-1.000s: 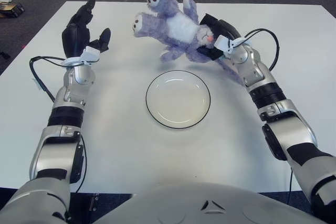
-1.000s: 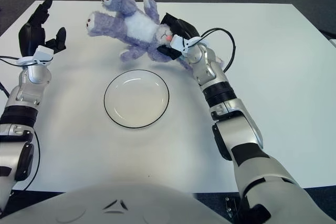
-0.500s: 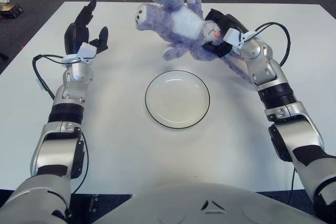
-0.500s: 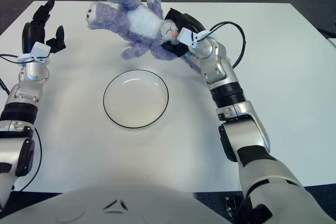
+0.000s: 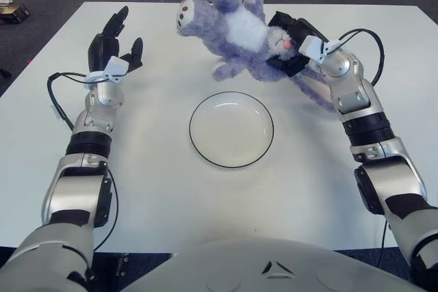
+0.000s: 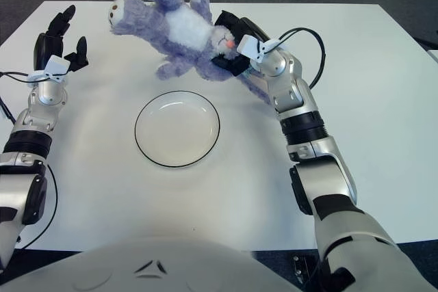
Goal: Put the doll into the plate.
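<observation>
A purple plush doll with a white belly hangs above the table's far middle, feet pointing up and left. My right hand is shut on its head end, holding it off the surface. A clear round plate with a dark rim sits at the table's centre, below and in front of the doll, with nothing in it. My left hand is raised at the far left with its fingers spread, holding nothing.
The white table fills the view, with dark floor past its far edge. A small dark object lies on the floor at the upper left. Cables loop from both wrists.
My right hand has carried the doll a little higher and to the right, its feet now reaching the top of the view. The left hand has shifted only slightly.
</observation>
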